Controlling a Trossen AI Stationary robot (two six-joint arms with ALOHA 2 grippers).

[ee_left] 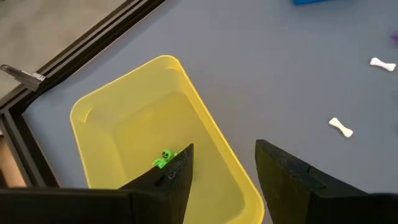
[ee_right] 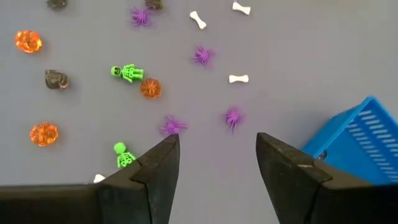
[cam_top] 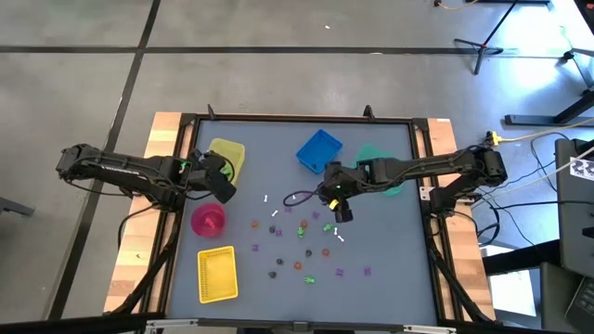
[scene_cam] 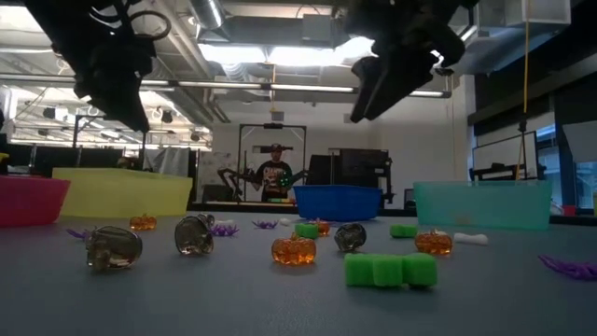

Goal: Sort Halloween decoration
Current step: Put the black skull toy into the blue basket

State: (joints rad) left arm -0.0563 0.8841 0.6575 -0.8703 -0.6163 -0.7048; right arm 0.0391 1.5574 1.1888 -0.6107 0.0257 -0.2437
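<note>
The Halloween decoration is a scatter of tiny trinkets point(cam_top: 302, 243) lying on the grey table: orange pumpkins point(ee_right: 150, 88), purple spiders point(ee_right: 203, 55), white bones point(ee_right: 239, 78), green skeletons point(ee_right: 127, 73) and dark skulls point(scene_cam: 112, 247). One green skeleton point(ee_left: 163, 157) lies on the floor of the yellow bin point(ee_left: 124, 124). My left gripper point(ee_left: 224, 168) hangs open above that bin's near rim, with nothing between its fingers. My right gripper point(ee_right: 217, 162) is open too and hovers above the trinkets at mid-table point(cam_top: 341, 211), tilted downward and clear of them all.
A blue bin point(cam_top: 319, 151) and a teal bin point(cam_top: 376, 158) stand at the far side. A pink bowl point(cam_top: 208, 219) and a yellow basket point(cam_top: 217, 275) stand on the left. A dark cable loop point(cam_top: 297, 197) is attached to the right gripper. A person shows far behind the table.
</note>
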